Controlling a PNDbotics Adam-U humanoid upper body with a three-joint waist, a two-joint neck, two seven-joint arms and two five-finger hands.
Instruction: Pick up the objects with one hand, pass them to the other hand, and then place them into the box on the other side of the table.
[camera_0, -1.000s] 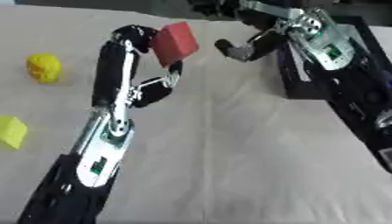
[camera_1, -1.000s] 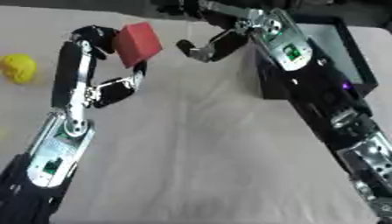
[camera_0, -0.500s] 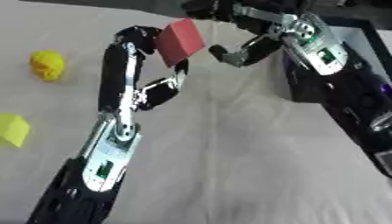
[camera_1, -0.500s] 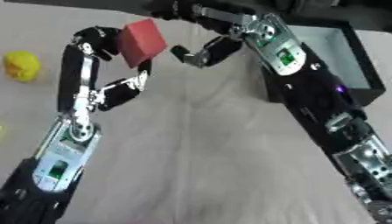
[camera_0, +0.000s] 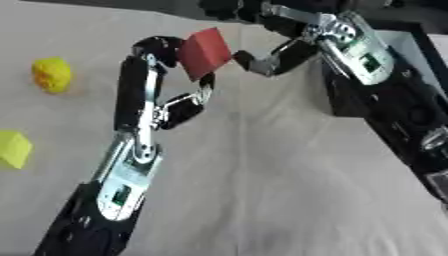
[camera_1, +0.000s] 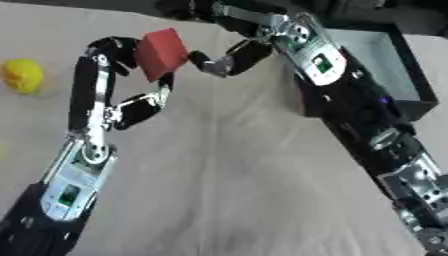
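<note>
The pale beige cloth-covered counter (camera_0: 262, 190) fills most of both views, and its surface looks soft, with some light folds. On its right side stands a dark box with black walls and a grey-blue inside (camera_1: 385, 60); the part of its inside that shows holds nothing, and the right arm hides the near-left corner. No writing can be read on the box or on the arms; only small green patches show on the arm covers.

The left arm rises from the lower left, black with silver joints, and bends at the top. The left hand (camera_0: 166, 50) holds the red cube with flat matte faces (camera_0: 205, 52) up in the air, above the far middle of the counter; its fingers are curled round the left side of the cube. The right arm comes in from the right, in front of the box. The right hand (camera_0: 262, 62) is just beside the right edge of the cube, with fingers curled toward it; I cannot tell if they touch the cube, or how far they are open.

On the left part of the counter lies a round yellow object with a bumpy surface (camera_0: 51, 75), and nearer to the camera a flat yellow block with sharp corners (camera_0: 13, 148), well apart from each other
</note>
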